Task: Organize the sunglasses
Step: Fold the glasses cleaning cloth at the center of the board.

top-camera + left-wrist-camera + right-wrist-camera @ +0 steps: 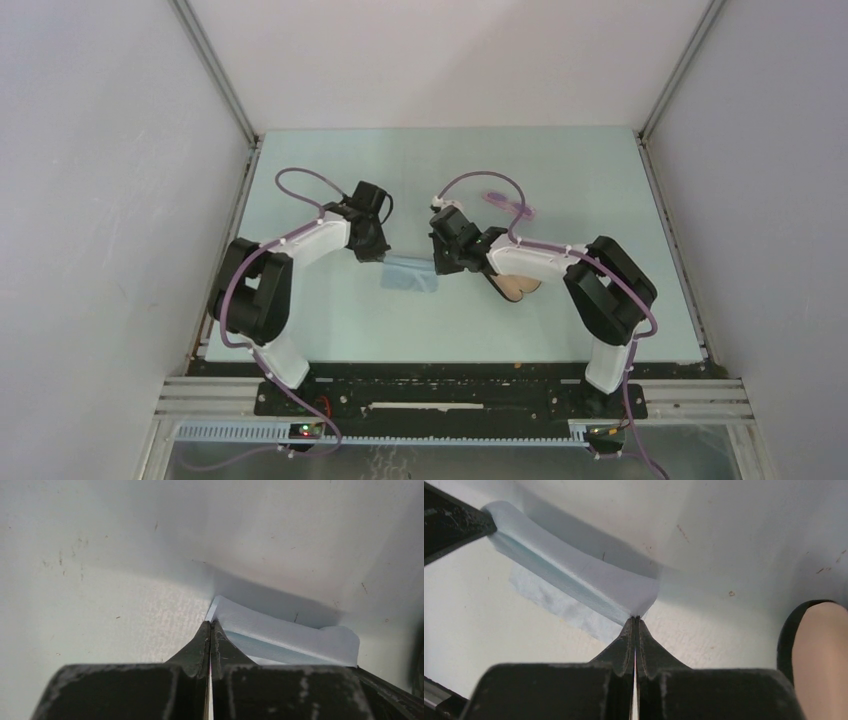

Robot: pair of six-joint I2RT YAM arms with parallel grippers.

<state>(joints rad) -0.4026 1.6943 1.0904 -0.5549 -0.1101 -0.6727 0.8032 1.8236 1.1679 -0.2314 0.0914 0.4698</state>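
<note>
The sunglasses [508,204] are a small, slim pair with a see-through pink-purple frame. They lie free on the pale green table [600,180], toward its far side and a little right of the middle. The pair sits slantwise, its left end farther back than its right. It shows only in the overhead view, too small and blurred to tell whether its arms are folded or which way the lenses face

We note bright, diffuse overhead light. The cloth [290,630] casts a soft shadow on the tabletop [100,605]; the left claw [210,627] and right claw [636,621] blur nearest the lens.
</note>
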